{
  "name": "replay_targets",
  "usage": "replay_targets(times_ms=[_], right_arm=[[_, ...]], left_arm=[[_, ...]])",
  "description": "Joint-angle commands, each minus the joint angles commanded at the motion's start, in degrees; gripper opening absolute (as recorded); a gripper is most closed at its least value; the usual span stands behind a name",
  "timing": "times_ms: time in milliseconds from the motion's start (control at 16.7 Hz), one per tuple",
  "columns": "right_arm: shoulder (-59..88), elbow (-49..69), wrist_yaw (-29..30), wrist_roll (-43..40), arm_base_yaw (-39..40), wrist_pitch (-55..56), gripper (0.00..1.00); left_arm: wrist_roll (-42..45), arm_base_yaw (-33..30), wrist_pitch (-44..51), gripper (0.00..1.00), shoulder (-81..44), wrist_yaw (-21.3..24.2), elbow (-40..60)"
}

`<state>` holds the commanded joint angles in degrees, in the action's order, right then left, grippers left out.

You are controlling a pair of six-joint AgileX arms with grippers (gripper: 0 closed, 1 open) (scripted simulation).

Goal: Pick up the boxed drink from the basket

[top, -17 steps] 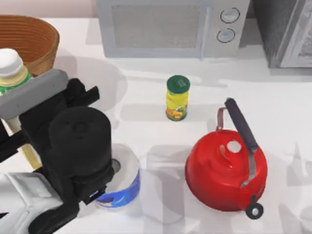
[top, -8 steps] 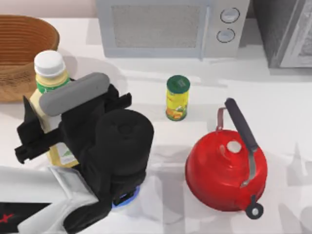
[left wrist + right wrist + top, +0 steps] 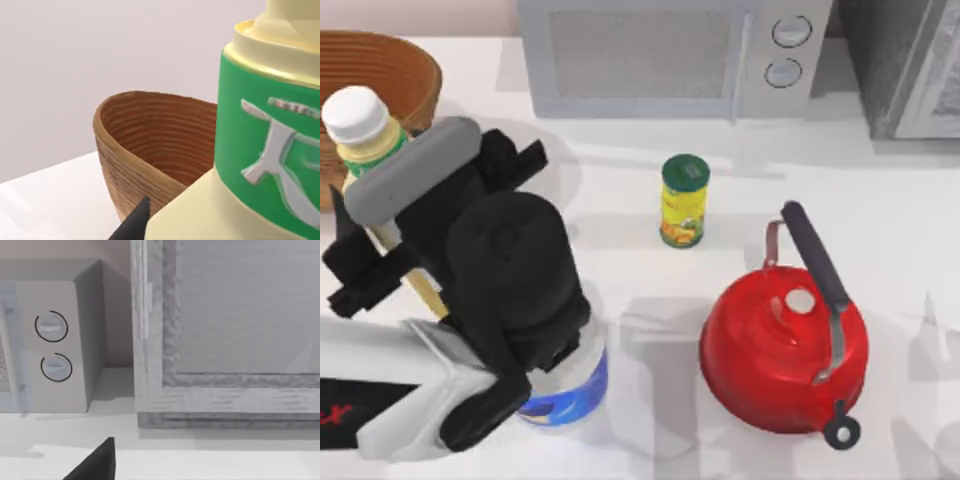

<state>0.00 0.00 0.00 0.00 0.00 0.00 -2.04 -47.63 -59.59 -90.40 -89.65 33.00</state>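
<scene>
boxed drink [image 3: 365, 150]: lower body hidden by arm | left end effector [image 3: 380, 235]: clenched on it | basket [image 3: 390, 70]: cut off at edge

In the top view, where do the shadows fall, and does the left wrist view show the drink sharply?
Top view: soft grey shadows lie on the table beside the red kettle and the yellow can. Left wrist view: the boxed drink sits very near, cropped by the frame, its green label smeared; the basket behind stays clear.
</scene>
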Motion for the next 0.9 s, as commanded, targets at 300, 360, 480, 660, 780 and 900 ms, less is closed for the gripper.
replay_targets(times_ms=[300, 360, 480, 660, 780, 900], right_arm=[[0.0, 0.0, 0.0, 0.0, 0.0, 0.0, 1.0], [0.0, 0.0, 0.0, 0.0, 0.0, 0.0, 1.0], [0.0, 0.0, 0.0, 0.0, 0.0, 0.0, 1.0], [0.0, 0.0, 0.0, 0.0, 0.0, 0.0, 1.0], [0.0, 0.0, 0.0, 0.0, 0.0, 0.0, 1.0], [0.0, 0.0, 0.0, 0.0, 0.0, 0.0, 1.0]], left_arm=[[7.21, 4.06, -21.8, 0.0, -5.3, 0.75, -2.1], [8.96, 4.44, -25.26, 0.0, -6.64, 1.02, -2.7], [12.57, 4.72, -30.91, 0.0, -9.43, 1.65, -3.99], [17.52, 4.3, -37.35, 0.0, -13.13, 2.73, -5.92], [20.01, 3.66, -40.36, 0.0, -15.39, 3.18, -6.91], [21.58, 2.92, -42.18, 0.0, -17.05, 3.04, -7.46]])
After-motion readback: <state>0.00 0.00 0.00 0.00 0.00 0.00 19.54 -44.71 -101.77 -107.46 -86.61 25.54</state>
